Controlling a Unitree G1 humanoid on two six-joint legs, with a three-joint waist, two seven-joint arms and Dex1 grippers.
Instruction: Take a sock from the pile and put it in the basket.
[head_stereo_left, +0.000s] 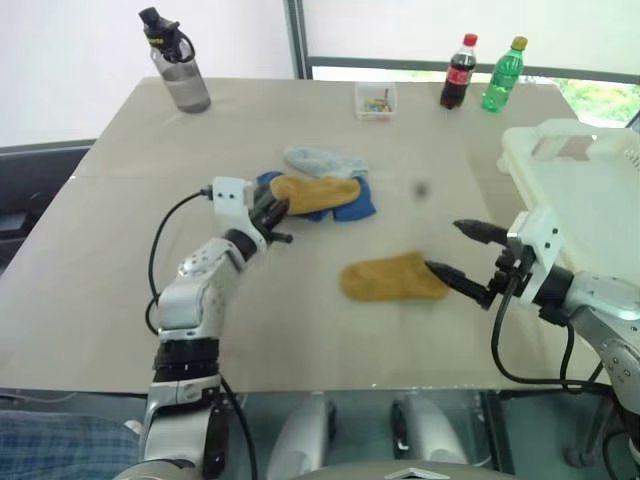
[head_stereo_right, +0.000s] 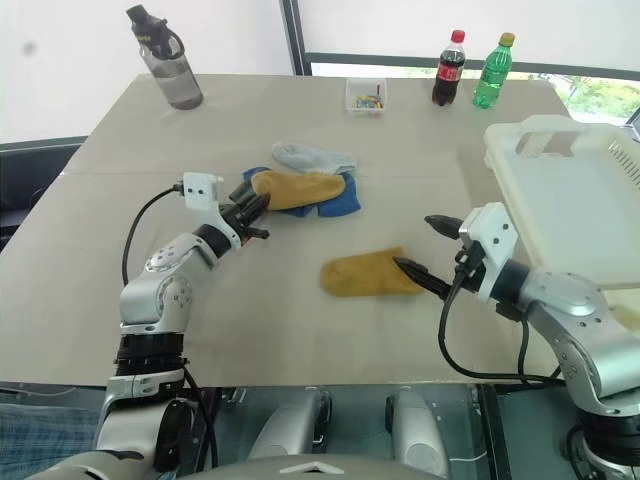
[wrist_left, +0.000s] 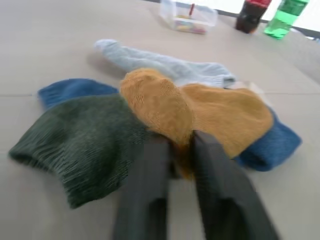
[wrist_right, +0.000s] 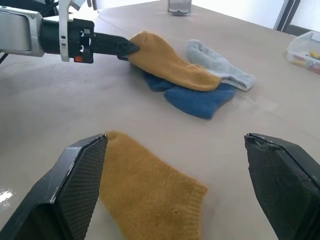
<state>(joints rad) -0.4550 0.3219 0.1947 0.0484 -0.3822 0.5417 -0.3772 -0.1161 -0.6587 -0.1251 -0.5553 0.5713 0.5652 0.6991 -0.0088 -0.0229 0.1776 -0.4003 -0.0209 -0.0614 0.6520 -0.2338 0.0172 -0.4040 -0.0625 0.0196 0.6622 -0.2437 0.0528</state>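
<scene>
Left gripper (wrist_left: 180, 150) is at the near-left edge of the pile (head_stereo_left: 320, 185), jaws pinched on a fold of the mustard sock (head_stereo_left: 315, 192) lying on top. Gap between the fingers is narrow with sock fabric wedged in it.

The pile sits mid-bench (head_stereo_left: 100, 290): mustard sock on top, blue sock (wrist_left: 275, 142) under it, pale grey sock (head_stereo_left: 325, 160) on the far side, dark green sock (wrist_left: 80, 140) toward the left gripper.

A second mustard sock (head_stereo_left: 393, 278) lies flat and apart from the pile, nearer the robot. Right gripper (head_stereo_left: 462, 255) hovers just right of it, jaws wide open, holding nothing; one lower fingertip sits right by the sock's edge, can't tell if it touches.

The basket (head_stereo_left: 590, 190) is at the bench's right edge, past the right gripper, no sock visible in it.

Far edge of the bench: grey water bottle (head_stereo_left: 178, 65), small clear box (head_stereo_left: 376, 100), cola bottle (head_stereo_left: 459, 72), green bottle (head_stereo_left: 503, 75).
</scene>
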